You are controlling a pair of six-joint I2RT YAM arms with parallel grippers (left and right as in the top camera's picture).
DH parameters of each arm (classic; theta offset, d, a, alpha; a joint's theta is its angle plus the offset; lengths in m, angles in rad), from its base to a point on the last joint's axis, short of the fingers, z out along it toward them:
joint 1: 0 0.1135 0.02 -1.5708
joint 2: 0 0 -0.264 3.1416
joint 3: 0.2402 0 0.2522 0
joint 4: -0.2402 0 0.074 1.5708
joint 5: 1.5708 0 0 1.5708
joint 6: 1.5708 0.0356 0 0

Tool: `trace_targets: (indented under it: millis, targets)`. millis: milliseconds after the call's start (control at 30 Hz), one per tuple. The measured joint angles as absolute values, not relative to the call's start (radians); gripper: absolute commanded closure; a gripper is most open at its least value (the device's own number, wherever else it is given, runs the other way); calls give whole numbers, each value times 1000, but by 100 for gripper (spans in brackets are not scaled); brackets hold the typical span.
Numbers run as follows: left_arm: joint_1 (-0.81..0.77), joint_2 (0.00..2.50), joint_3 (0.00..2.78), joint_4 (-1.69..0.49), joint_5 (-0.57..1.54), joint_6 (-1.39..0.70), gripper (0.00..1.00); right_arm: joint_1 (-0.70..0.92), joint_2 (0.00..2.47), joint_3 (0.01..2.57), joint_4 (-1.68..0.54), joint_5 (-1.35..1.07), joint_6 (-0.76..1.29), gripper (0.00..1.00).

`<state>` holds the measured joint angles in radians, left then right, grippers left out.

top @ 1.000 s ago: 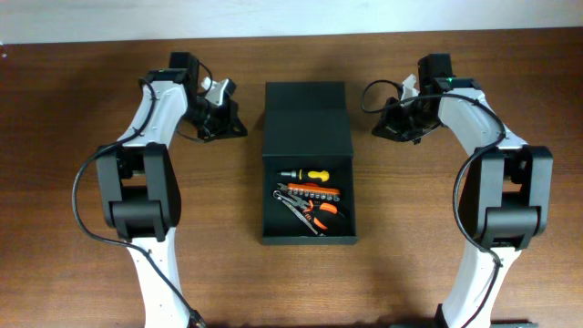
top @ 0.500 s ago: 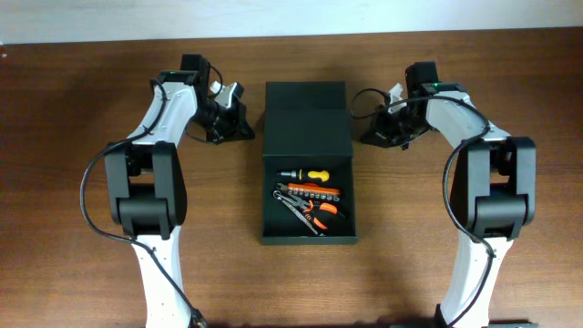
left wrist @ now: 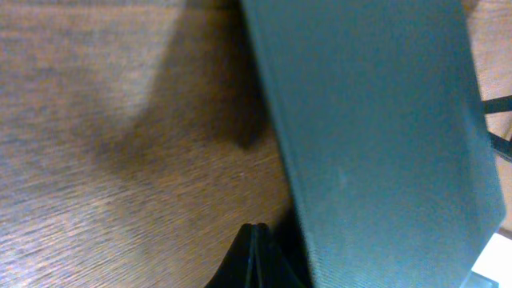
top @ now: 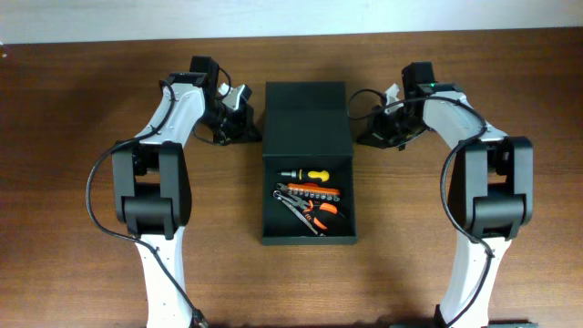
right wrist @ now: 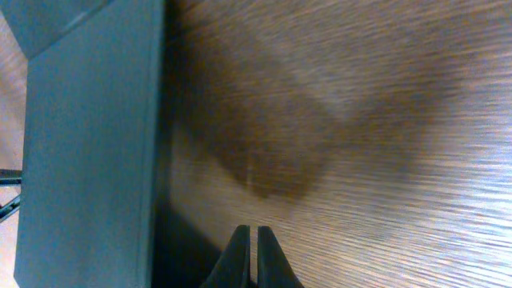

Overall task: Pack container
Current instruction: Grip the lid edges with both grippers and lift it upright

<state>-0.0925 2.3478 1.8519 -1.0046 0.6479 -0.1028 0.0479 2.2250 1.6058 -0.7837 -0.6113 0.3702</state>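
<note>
**A:** Where did the container sit, and why was it lying open like that?

**B:** The container (top: 306, 114) lay in the middle of the bench (top: 82, 109), with its flap lid folded out flat towards the far side. The near half held a screwdriver (top: 307, 173), a strip of bits (top: 314, 191) and orange-handled pliers (top: 316, 211). I judged the filling done and the lid the step left

**A:** So the arms were there for the lid?

**B:** That was my reading. Both reached to the far half, one on each side of the flap, low over the wood. The left end effector (left wrist: 255, 240) pointed in at the lid's left edge, just beside it, though I could not tell whether it touched. The right end effector (right wrist: 248, 236) lay near the right edge with a strip of bare wood between them

**A:** Was either holding anything?

**B:** No. The right fingers were pressed together with only a slit between them, gripping nothing. The left pair looked pinched together and empty too, though that view was blurred. Closed tips would, I think, suit slipping under a thin flap edge to lift it

**A:** And the pose?

**B:** Each arm rose from its base at the near side, ran towards the far side and bent inward at the wrist towards the box. The two were close to mirror images
</note>
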Motion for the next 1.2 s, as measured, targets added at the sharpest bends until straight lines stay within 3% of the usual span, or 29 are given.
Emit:
trace_targets:
  millis: [1200]
  targets:
    - [-93,2348,1817,-937,707,-147,98,74,2225,1606,-709,-675,379,96]
